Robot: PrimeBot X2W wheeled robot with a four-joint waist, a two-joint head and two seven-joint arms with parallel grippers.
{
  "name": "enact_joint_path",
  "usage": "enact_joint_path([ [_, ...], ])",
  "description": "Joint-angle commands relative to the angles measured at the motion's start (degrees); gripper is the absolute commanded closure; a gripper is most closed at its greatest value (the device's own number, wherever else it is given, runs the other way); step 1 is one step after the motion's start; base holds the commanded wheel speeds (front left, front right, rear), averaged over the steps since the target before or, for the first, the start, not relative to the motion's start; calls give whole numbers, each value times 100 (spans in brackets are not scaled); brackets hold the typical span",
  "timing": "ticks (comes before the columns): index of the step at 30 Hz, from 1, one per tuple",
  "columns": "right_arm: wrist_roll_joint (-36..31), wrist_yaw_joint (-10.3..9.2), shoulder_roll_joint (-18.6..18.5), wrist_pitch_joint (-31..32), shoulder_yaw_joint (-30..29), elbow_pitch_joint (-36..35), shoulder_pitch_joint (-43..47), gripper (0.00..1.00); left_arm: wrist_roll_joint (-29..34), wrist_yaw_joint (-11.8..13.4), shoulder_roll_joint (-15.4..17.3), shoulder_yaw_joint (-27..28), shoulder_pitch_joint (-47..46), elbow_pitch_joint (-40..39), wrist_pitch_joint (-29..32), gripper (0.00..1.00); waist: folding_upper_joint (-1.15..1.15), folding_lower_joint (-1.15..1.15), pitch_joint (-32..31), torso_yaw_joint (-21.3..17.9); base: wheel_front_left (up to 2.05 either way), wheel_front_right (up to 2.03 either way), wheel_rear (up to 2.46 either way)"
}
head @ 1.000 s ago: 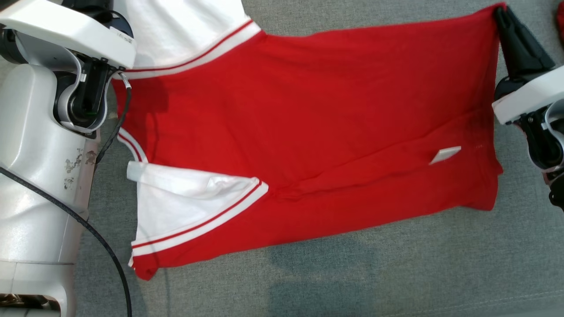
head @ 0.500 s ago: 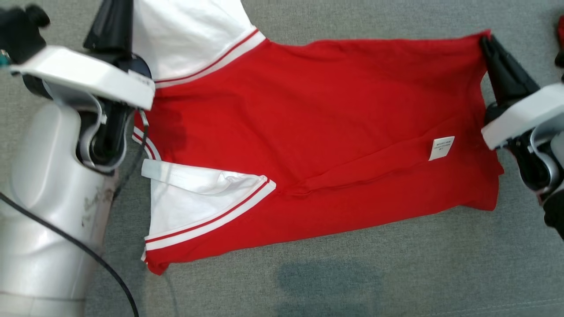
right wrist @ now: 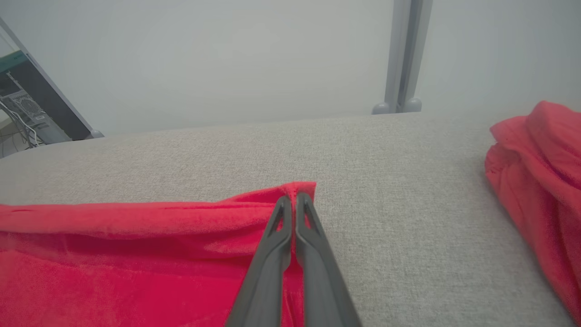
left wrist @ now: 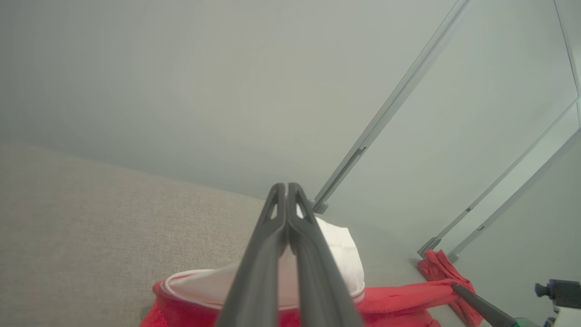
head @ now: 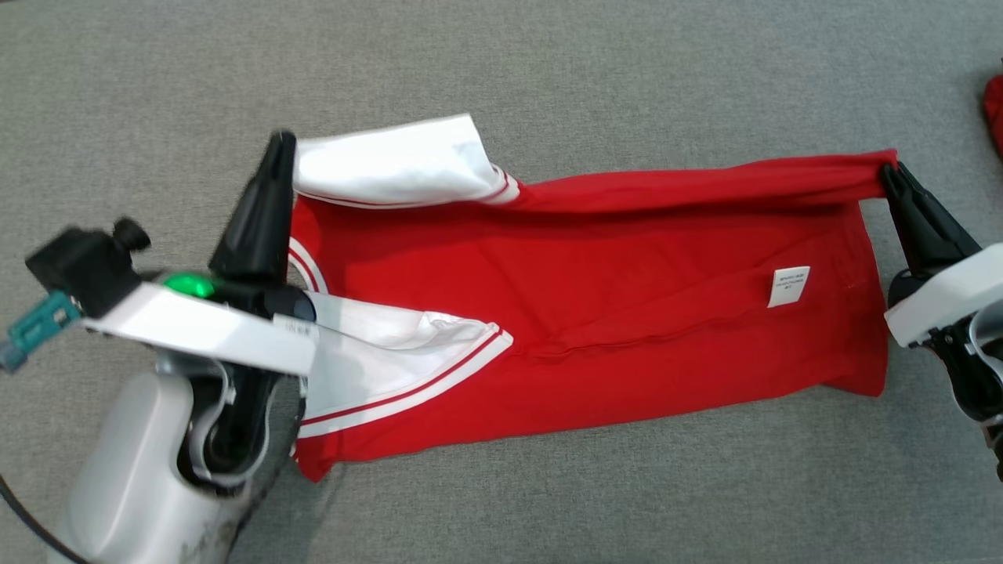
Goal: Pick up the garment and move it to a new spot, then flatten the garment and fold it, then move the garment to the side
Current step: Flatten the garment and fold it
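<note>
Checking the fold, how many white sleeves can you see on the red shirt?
2. One sleeve is at the far left corner of the shirt, beside the left gripper; the other lies at its near left edge.

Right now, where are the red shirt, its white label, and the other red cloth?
red shirt point(head: 595, 258), head view, middle of its red body.
white label point(head: 791, 286), head view, centre of the tag.
other red cloth point(right wrist: 540, 150), right wrist view, its bunched upper fold.
</note>
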Motion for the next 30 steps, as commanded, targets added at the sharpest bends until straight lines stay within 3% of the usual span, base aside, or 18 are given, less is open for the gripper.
enact_joint_path([
  [1,-26,-1,-182,-75,-37,-159,308,100,-129,87,188,206,225,-336,30,100,0,0,-58,57,0,0,0],
  [7,-266,-1,-306,-75,-291,-436,868,100,-450,229,126,168,1146,-897,167,100,0,0,-126,204,0,0,0],
  [12,-401,-1,-356,-75,-535,-637,1264,100,-713,154,15,96,1593,-1173,185,100,0,0,-179,271,0,0,0],
  [21,-612,-1,-359,-66,-1017,-899,1901,100,-807,179,107,75,2201,-1549,191,100,0,0,-240,273,0,0,0],
  [30,-685,-1,-40,169,-1128,-923,2198,100,-457,561,148,-219,2366,-1123,394,100,0,0,-274,243,0,0,0],
])
